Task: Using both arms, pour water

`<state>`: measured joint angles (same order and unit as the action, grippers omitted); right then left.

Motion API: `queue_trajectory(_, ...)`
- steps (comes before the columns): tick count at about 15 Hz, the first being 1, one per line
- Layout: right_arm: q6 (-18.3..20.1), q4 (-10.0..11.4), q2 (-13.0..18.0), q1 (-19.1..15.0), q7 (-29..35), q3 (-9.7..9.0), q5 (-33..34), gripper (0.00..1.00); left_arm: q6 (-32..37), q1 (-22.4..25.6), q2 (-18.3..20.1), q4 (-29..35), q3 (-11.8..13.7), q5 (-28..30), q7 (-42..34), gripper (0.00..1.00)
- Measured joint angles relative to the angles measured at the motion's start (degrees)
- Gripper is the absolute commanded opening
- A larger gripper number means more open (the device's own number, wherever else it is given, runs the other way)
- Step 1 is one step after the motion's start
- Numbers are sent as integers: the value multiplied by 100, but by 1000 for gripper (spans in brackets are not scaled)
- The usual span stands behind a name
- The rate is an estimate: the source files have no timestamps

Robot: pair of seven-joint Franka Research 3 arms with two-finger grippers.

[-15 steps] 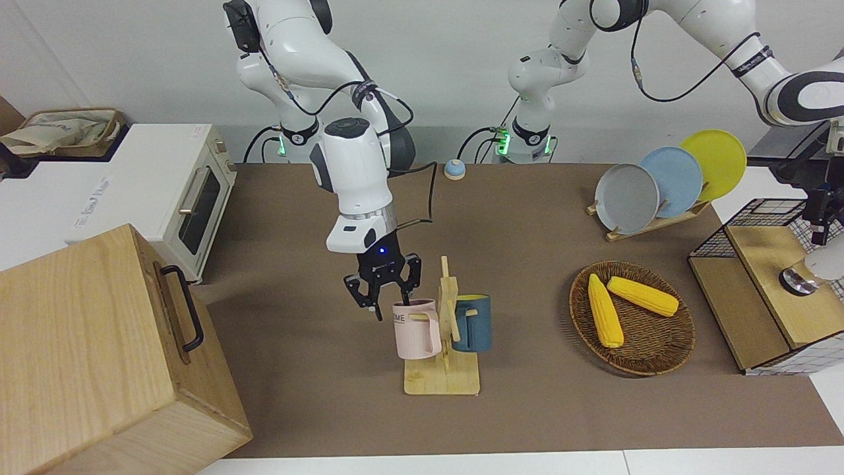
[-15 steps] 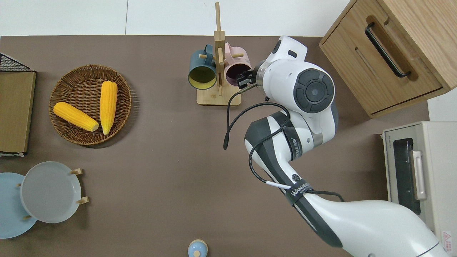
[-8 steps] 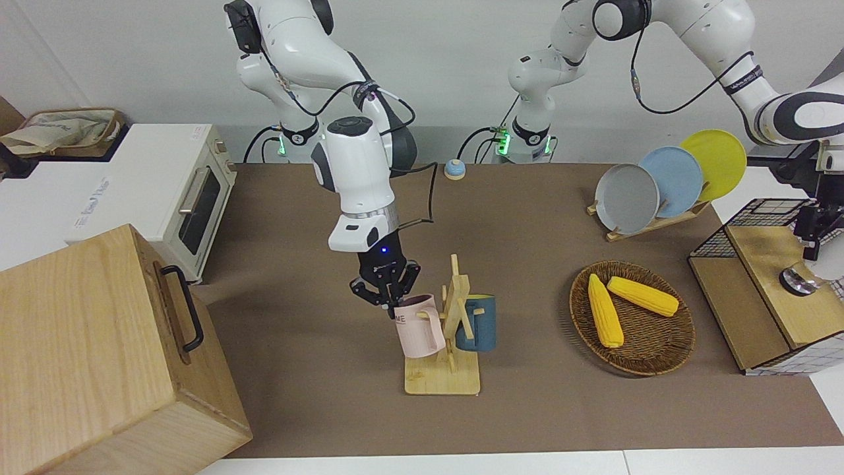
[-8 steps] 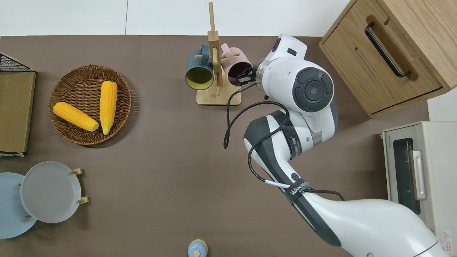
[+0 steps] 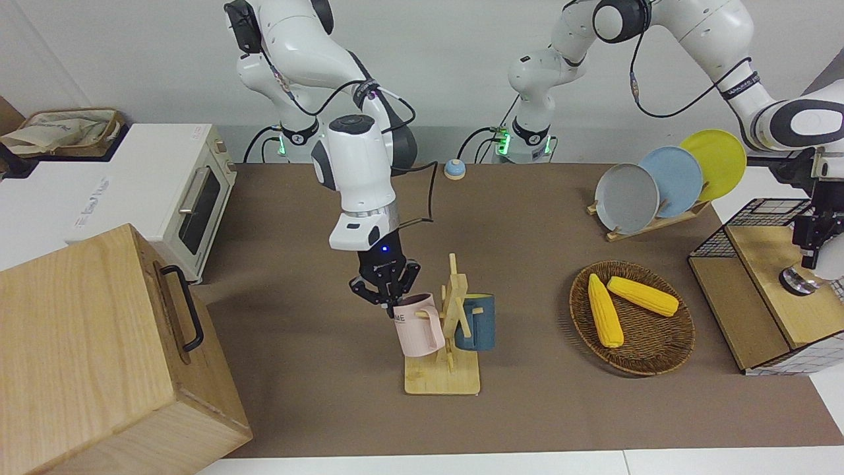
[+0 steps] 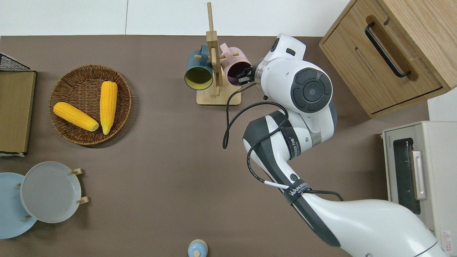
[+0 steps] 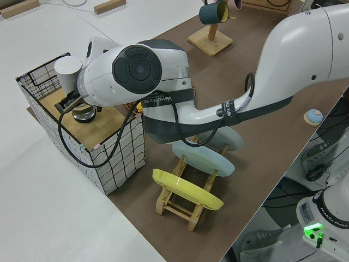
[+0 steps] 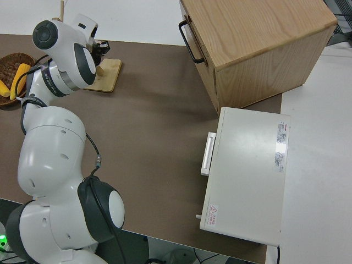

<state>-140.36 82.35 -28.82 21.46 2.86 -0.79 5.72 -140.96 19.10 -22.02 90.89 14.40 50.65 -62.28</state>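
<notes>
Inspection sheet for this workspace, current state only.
Surface: brown table.
Job's things: pink mug tilted and blue mug on wooden mug rack.
Clutter: corn basket, plate rack.
Grippers: right gripper shut on pink mug rim; left gripper over wire crate.
Cables: black cable loops off right arm.
Surroundings: wooden cabinet, toaster oven.

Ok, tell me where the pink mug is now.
The pink mug hangs tilted on the wooden mug rack, toward the right arm's end, beside the blue mug; the right gripper grips its rim.
</notes>
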Motion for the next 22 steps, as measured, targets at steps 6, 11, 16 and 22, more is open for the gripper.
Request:
queue_trajectory(6, 510, -81, 115, -9, 0, 28, 1, 0, -41, 1, -2, -6, 0, 2, -15, 0)
queue_trajectory(11, 857, -95, 268, -176, -139, 63, 1, 0, -73, -3, -15, -154, -9, -44, 151, 0)
queue_trajectory(16, 1285, -96, 405, -390, -378, 54, -1, 0, -48, -22, 111, -398, -48, -927, 1081, 0)
queue_trajectory(22, 2008, -99, 685, -615, -715, 70, 0, 0, 396, -254, 632, -440, -63, -1874, 2331, 0)
